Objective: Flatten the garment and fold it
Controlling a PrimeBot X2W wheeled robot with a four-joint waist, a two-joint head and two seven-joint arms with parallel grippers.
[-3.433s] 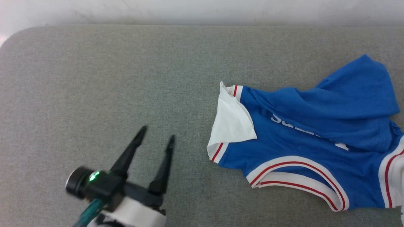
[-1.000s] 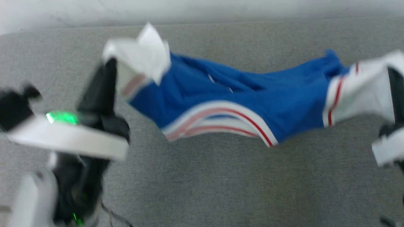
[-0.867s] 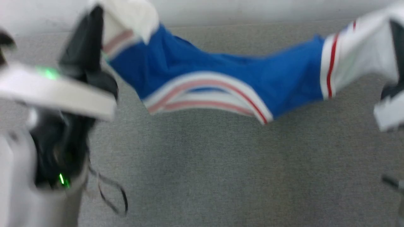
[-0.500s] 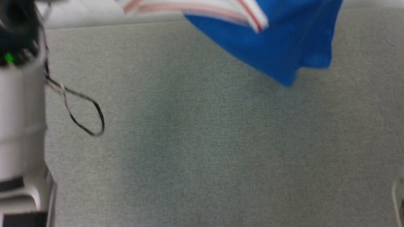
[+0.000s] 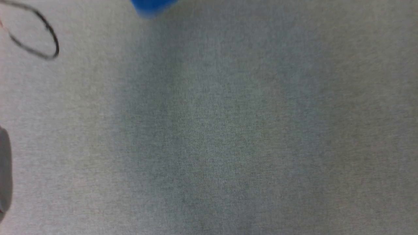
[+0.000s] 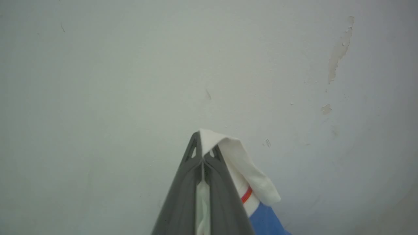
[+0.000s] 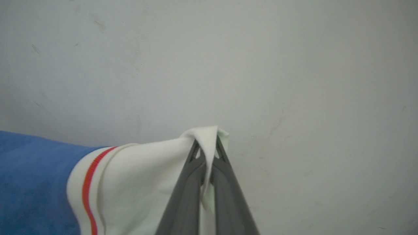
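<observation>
The garment, a royal-blue T-shirt with white sleeves and red-striped trim, hangs in the air between my two grippers. In the left wrist view my left gripper (image 6: 203, 143) is shut on one white sleeve (image 6: 241, 169), with blue cloth (image 6: 266, 222) hanging to its right. In the right wrist view my right gripper (image 7: 206, 143) is shut on the other white sleeve (image 7: 140, 176), and the blue body (image 7: 32, 182) stretches away to the left. The head view catches a blurred blue corner of the garment (image 5: 152, 6) at its top edge.
A grey fabric surface (image 5: 228, 130) spreads below in the head view. A thin black cable loop (image 5: 49, 39) hangs at the upper left. Both wrist views face a pale, scuffed wall (image 6: 209, 65).
Both grippers have lifted the garment up off the grey surface. It has slid up and almost out of the head view, which has also shifted.
</observation>
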